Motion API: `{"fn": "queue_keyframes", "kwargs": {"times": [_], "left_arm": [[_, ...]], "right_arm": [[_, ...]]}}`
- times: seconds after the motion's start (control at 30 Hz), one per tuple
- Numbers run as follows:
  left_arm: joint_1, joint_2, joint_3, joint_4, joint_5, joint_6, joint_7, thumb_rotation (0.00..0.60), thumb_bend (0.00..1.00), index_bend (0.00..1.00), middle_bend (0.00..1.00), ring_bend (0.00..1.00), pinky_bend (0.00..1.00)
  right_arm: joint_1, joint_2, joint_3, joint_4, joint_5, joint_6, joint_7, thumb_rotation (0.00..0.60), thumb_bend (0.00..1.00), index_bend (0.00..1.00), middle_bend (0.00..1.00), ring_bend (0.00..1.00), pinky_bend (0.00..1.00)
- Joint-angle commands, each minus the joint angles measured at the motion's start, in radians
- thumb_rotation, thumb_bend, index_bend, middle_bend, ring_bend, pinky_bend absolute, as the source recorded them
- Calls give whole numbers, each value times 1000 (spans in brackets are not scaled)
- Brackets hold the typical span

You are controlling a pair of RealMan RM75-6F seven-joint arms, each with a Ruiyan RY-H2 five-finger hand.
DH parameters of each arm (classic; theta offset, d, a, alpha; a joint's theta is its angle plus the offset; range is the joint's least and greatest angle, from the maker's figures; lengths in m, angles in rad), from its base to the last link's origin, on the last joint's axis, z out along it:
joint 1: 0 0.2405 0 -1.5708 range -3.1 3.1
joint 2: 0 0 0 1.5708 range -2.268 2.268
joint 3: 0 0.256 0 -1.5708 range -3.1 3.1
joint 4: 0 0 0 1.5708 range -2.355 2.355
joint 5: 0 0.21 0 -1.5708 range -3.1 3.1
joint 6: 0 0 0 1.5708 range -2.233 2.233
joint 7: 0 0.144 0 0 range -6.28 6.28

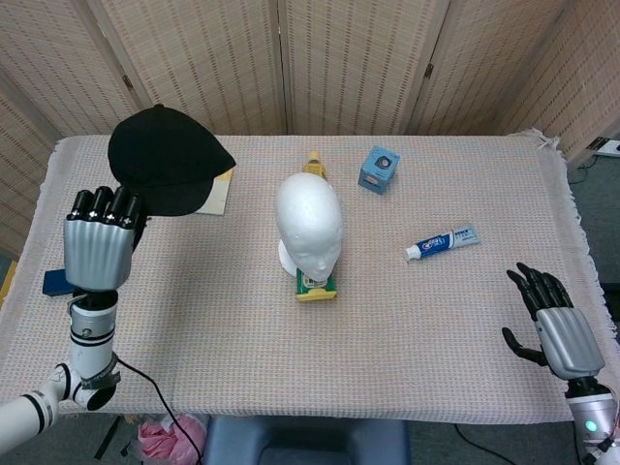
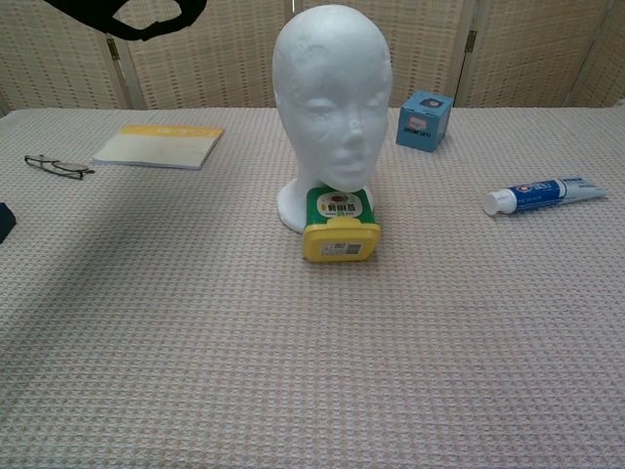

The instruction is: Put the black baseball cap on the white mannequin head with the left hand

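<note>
The left robot hand holds the black cap by its rim, lifted above the worktop at the far left, well apart from the white mannequin head. That head stands upright mid-worktop, a yellow-and-green container touching its base in front. The right robot hand hangs at the near right edge, fingers spread, holding nothing.

mannequin head, cap top left

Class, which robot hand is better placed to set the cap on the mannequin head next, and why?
Left. The left robot hand holds the black cap aloft beside the mannequin head; the right robot hand waits open, far off.
</note>
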Motion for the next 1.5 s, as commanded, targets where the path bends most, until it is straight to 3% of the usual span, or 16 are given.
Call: {"fn": "queue_keyframes", "kwargs": {"times": [0.03,0.7,1.5], "left_arm": [[-41,-20,-19,13,-22,-40,1,600,490,669,690,574,645],[-238,-48,-66,44,-87,-208,38,600,490,668,690,574,647],[-365,-187,-32,-30,-150,-263,273,600,489,672,691,574,647]], "right_arm": [[-3,5,8,2,9,9,11,600,296,0,0,0,0],[-4,25,27,13,45,6,59,600,296,0,0,0,0],[-4,72,15,28,-2,5,188,600,297,0,0,0,0]]}}
